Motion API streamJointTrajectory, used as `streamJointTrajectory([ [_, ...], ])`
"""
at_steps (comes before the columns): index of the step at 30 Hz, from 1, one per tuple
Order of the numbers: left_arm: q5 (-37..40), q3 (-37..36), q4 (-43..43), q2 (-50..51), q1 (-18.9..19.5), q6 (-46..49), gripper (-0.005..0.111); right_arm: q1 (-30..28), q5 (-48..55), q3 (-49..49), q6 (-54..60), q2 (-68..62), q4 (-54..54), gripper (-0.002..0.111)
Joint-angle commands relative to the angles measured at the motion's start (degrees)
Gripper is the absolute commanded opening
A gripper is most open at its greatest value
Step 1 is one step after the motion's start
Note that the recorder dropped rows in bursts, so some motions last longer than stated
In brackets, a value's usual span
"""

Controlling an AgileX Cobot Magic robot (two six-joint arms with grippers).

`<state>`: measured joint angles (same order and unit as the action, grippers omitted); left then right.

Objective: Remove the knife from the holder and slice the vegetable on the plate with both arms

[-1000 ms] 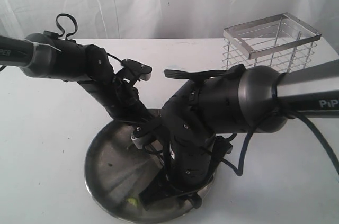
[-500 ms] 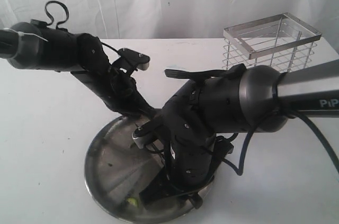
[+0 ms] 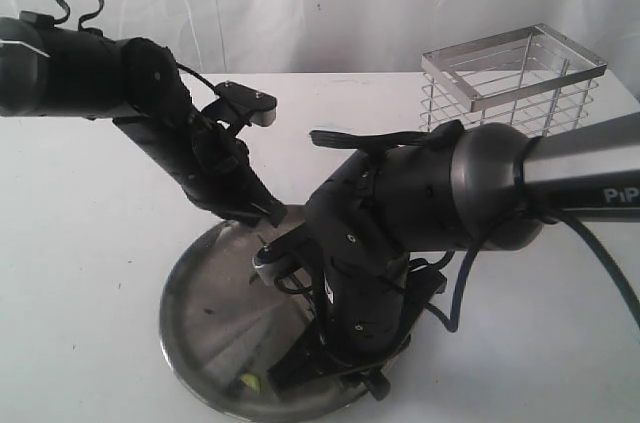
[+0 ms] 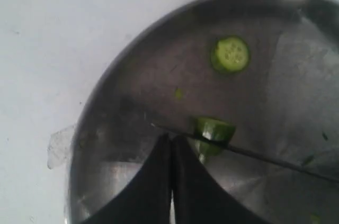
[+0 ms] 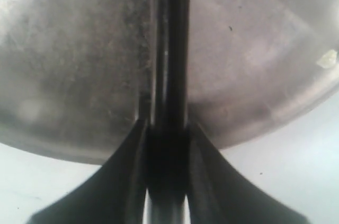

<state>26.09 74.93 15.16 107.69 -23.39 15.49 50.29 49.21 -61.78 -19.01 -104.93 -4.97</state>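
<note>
Slicing: right fingers (image 5: 165,144) clamp the knife (image 5: 169,49); press straight down through the vegetable (image 4: 213,131).
Steadying: left fingers (image 4: 170,152) pinched closed, empty.

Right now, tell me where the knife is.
The knife is clamped in the right claw over the plate; in the left wrist view its thin blade lies across the green vegetable piece near the left claw.

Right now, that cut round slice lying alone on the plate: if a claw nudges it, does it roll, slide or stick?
The round slice lies flat, cut face up, so rolling seems unlikely. It looks moist and the plate is smooth metal, so it would probably skid, or cling a little at first. It looks thin and small, likely light, and a claw pinch might crush it.
</note>
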Motion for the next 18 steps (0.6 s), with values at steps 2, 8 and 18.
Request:
streamJointTrajectory([
  [2,-5.81,-5.55,-0.17,-0.61,0.04,-0.05,0.000,-0.05,4.61,-1.72,1.00,0.37,0.26,0.000],
  [8,-10.76,-7.85,1.70,-0.74,0.04,-0.29,0.000,-0.05,8.33,-4.43,2.30,0.37,0.49,0.000],
  [18,-11.05,-8.22,9.25,-0.90,-0.07,-0.29,0.000,-0.05,10.94,-4.43,6.40,0.25,5.61,0.000],
])
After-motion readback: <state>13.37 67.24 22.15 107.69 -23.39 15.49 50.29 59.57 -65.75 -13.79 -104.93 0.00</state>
